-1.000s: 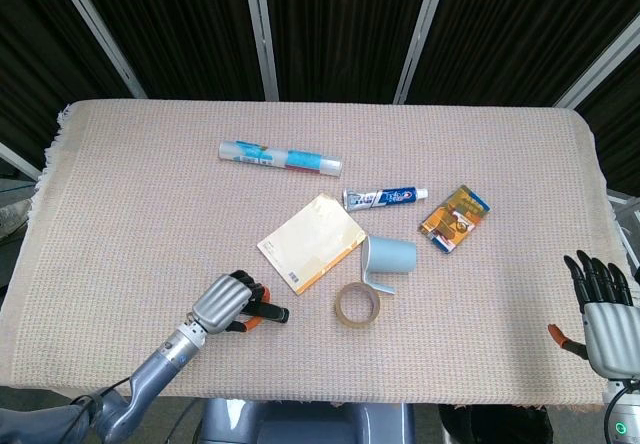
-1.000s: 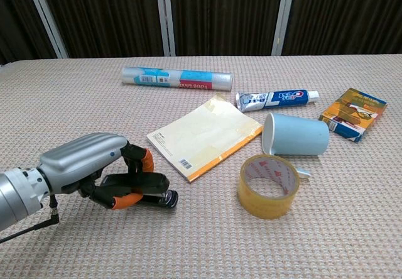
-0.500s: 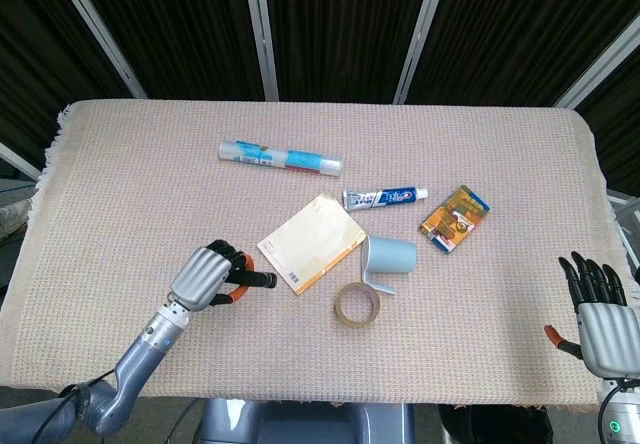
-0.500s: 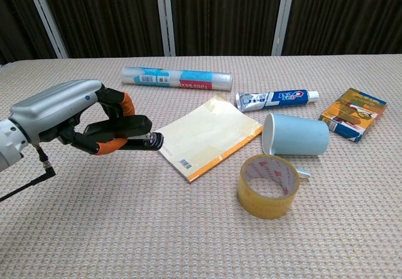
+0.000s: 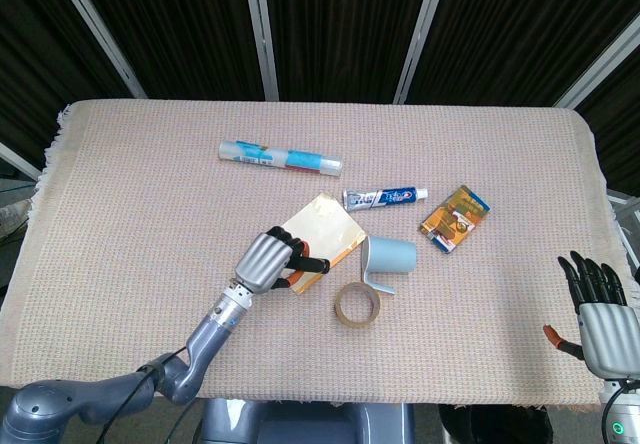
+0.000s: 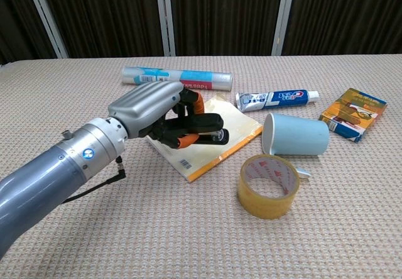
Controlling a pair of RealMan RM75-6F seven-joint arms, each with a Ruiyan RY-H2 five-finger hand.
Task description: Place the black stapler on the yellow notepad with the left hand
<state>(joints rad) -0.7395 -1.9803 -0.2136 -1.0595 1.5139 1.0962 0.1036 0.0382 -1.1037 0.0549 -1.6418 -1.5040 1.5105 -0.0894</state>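
The left hand (image 6: 151, 106) grips the black stapler (image 6: 200, 125), its fingers (image 6: 188, 100) curled over the top and the thumb pressed beneath, and holds it above the yellow notepad (image 6: 235, 131). The stapler's front end points toward the blue cup (image 6: 296, 134); whether it touches the pad cannot quite be told, though in the chest view it looks slightly raised. The notepad lies flat on the bench (image 5: 130, 214), just beside the cup and the roll of tape (image 6: 267, 185). The right hand (image 5: 600, 309) sits at the bench's right edge, well apart, fingers straight, slightly spread and holding nothing.
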